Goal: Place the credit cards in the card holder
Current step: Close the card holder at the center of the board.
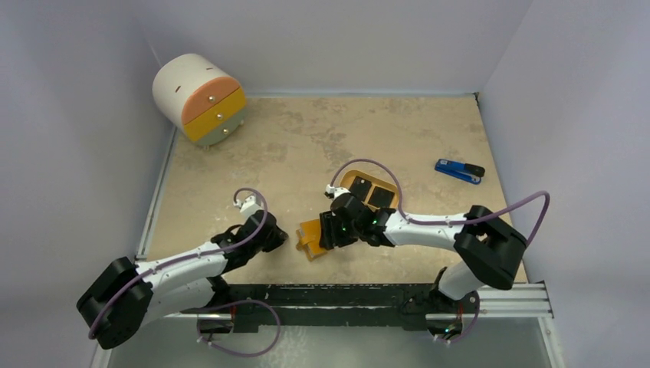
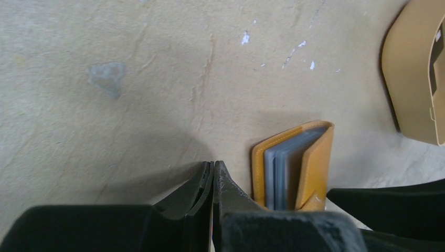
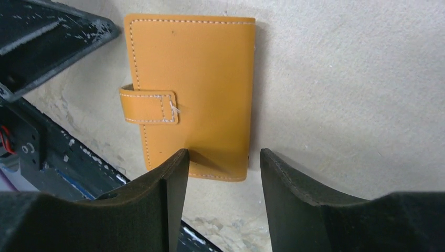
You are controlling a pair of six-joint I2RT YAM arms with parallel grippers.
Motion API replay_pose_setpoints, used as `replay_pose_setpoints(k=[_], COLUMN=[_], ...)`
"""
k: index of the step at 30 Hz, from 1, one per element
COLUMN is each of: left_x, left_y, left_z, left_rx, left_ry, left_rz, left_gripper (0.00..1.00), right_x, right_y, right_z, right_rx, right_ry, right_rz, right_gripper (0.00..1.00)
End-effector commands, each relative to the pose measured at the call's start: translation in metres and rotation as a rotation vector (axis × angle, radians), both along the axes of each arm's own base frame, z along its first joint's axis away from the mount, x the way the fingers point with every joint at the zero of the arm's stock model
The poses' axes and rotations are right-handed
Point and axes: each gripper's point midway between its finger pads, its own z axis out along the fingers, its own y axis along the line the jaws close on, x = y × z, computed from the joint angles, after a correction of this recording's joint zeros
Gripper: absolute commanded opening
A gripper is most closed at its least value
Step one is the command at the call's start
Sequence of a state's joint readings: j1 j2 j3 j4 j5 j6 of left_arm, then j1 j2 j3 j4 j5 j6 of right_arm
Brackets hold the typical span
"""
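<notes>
Left gripper (image 2: 212,167) pinched shut, empty, just beside card holder (image 1: 310,238). Holder folded, grey sleeves peeking, near front edge of table (image 1: 291,146). Right gripper (image 3: 223,152) over it, jaws part-open, gripping nothing. Credit cards (image 1: 360,186) in orange tray (image 1: 349,176). Risk: jaw nudge skids holder off edge

My right claw (image 3: 223,157) has its two fingers standing apart at the bottom of the frame. The card holder (image 3: 194,79) lies closed on the pale surface (image 3: 357,94) in the upper middle. Its snap tab (image 3: 149,106) wraps over the left edge, and its lower right corner shows in the gap between the fingers.
</notes>
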State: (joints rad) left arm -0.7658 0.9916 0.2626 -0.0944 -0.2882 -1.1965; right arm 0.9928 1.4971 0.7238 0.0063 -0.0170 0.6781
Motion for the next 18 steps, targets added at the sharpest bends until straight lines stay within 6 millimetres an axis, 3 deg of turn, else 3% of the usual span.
replay_pose_setpoints(k=[1,6,18], left_x=[0.01,0.01,0.012], left_y=[-0.02,-0.027,-0.04], left_z=[0.011,0.008,-0.003], left_rx=[-0.093,-0.109,-0.105], left_ry=[-0.045,-0.038,0.001], left_rz=[-0.026,-0.049,-0.093], left_gripper=[0.0,0.0,0.0], right_x=[0.016,0.029,0.032], right_y=[0.019,0.015,0.018], right_z=[0.014,0.015,0.005], right_rx=[0.048,0.086,0.057], right_ry=[-0.026,-0.011,0.06], right_rz=[-0.043,-0.103,-0.071], right_gripper=[0.56,0.57,0.58])
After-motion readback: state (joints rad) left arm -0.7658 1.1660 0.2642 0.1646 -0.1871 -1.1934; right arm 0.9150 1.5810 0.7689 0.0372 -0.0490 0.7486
